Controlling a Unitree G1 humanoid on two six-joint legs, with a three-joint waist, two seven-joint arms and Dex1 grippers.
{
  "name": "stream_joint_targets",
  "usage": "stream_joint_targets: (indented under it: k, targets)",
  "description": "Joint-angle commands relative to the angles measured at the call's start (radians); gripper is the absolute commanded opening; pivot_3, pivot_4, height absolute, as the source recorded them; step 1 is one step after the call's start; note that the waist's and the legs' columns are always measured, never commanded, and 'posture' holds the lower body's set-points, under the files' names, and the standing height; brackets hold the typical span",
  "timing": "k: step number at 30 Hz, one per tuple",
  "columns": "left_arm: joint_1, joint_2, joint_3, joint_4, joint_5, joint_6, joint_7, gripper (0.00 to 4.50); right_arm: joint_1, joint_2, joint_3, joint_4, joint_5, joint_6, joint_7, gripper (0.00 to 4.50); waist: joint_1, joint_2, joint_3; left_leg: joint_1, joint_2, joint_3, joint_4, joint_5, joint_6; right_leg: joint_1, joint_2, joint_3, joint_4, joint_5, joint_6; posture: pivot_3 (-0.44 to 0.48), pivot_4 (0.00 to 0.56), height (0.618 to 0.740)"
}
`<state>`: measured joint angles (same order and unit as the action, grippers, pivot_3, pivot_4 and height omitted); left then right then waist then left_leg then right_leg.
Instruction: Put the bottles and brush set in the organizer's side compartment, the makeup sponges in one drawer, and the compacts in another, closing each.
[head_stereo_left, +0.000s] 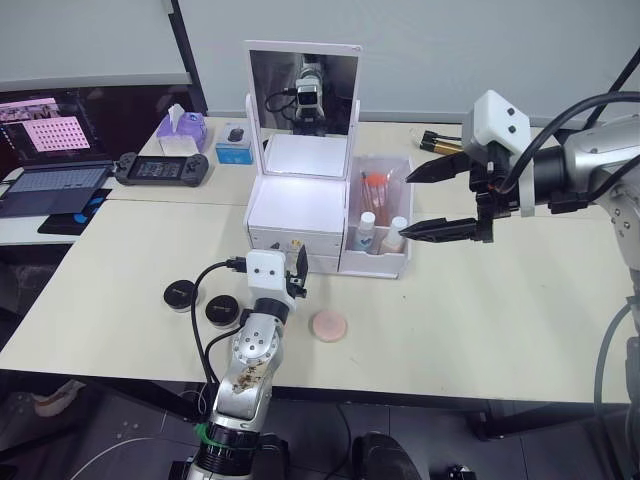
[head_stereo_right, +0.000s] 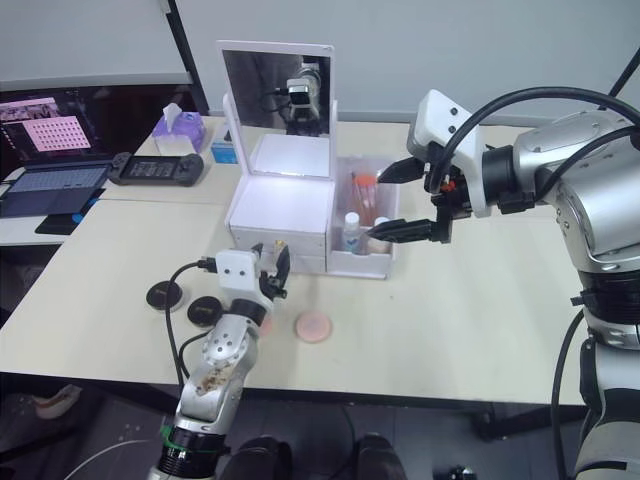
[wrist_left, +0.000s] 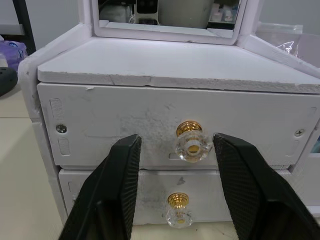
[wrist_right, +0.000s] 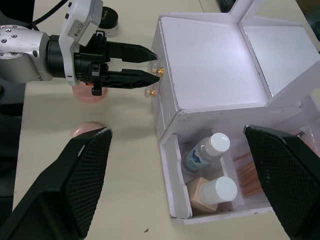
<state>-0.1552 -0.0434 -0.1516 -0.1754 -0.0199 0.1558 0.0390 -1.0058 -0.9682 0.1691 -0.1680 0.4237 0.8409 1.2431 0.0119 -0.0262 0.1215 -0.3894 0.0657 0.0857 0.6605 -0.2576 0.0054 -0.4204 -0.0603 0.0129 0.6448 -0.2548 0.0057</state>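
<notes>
My left gripper (wrist_left: 172, 190) is about half open and closing, its fingers either side of the upper drawer's knob (wrist_left: 190, 145) on the organizer (head_stereo_left: 300, 215). Both drawers are shut. My right gripper (head_stereo_left: 432, 200) hangs wide open above the side bin, where the bottles (wrist_right: 207, 150) and brush set (wrist_right: 247, 167) sit. Two makeup sponges lie beside my left wrist, the compacts (head_stereo_left: 180, 294) beyond it.

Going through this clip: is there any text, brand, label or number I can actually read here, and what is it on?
No text can be read in these pictures.
Clear bottle: bluish label, print too small to read.
Laptop screen: pink grid pattern, no legible characters.
Blue box behind the organizer: markings too blurred to read.
Left forearm: small markings, unreadable.
Drawer fronts: plain, no lettering.
</notes>
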Motion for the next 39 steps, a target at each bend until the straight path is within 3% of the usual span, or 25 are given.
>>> stream_joint_targets:
  k: [1, 3, 4, 9, 19, 31, 34, 39]
  targets:
    - [-0.019, -0.023, -0.002, -0.007, 0.003, -0.031, -0.002, 1.15, -0.041, 0.002, -0.032, -0.010, -0.003, -0.001, -0.017, 4.50, 0.000, 0.000, 0.000, 0.000, 0.000, 0.000, 0.000, 0.000, 0.000, 0.000, 0.000, 0.000, 0.000, 0.000, 0.000, 0.000, 0.150, 0.706]
    - [-0.019, -0.019, -0.012, -0.010, 0.004, -0.038, -0.012, 0.57, -0.049, 0.005, -0.033, -0.004, -0.004, -0.001, -0.022, 4.50, 0.000, 0.000, 0.000, 0.000, 0.000, 0.000, 0.000, 0.000, 0.000, 0.000, 0.000, 0.000, 0.000, 0.000, 0.000, 0.000, 0.150, 0.706]
    - [-0.017, -0.018, -0.016, -0.012, 0.004, -0.039, -0.018, 0.55, -0.050, 0.006, -0.033, -0.002, -0.004, -0.002, -0.024, 4.50, 0.000, 0.000, 0.000, 0.000, 0.000, 0.000, 0.000, 0.000, 0.000, 0.000, 0.000, 0.000, 0.000, 0.000, 0.000, 0.000, 0.150, 0.706]
    - [0.058, 0.036, -0.039, -0.109, 0.010, 0.011, -0.074, 0.55, -0.036, 0.006, -0.035, -0.007, -0.010, -0.017, -0.031, 4.50, 0.000, 0.000, 0.000, 0.000, 0.000, 0.000, 0.000, 0.000, 0.000, 0.000, 0.000, 0.000, 0.000, 0.000, 0.000, 0.000, 0.150, 0.706]
    - [0.285, 0.164, -0.053, -0.419, -0.171, 0.184, -0.253, 0.55, 0.019, 0.038, -0.040, -0.010, -0.008, -0.053, -0.049, 4.50, 0.002, 0.001, 0.000, 0.000, 0.001, 0.001, 0.000, 0.000, 0.000, 0.000, -0.001, -0.001, 0.000, 0.000, 0.000, 0.000, 0.150, 0.706]
    - [0.319, 0.207, -0.040, -0.526, -0.238, 0.322, -0.257, 0.55, 0.053, 0.053, -0.045, -0.012, 0.001, -0.067, -0.052, 4.50, 0.004, 0.001, 0.000, 0.000, 0.000, 0.000, 0.000, 0.000, 0.000, 0.001, -0.001, -0.001, -0.001, 0.000, 0.000, 0.000, 0.150, 0.706]
    - [0.323, 0.196, -0.017, -0.542, -0.334, 0.357, -0.290, 1.42, 0.055, 0.050, -0.049, -0.014, 0.019, -0.052, -0.037, 4.50, 0.003, 0.001, 0.000, 0.000, 0.000, 0.000, 0.000, 0.000, 0.000, 0.001, -0.001, -0.001, -0.001, 0.000, 0.000, 0.000, 0.150, 0.706]
    - [0.347, 0.211, 0.040, -0.587, -0.385, 0.343, -0.293, 3.07, 0.049, 0.034, -0.060, -0.016, 0.066, -0.021, 0.007, 4.50, -0.001, 0.001, 0.000, 0.000, 0.001, 0.000, 0.000, 0.000, 0.000, 0.000, 0.000, -0.001, -0.001, 0.000, 0.000, 0.000, 0.150, 0.706]
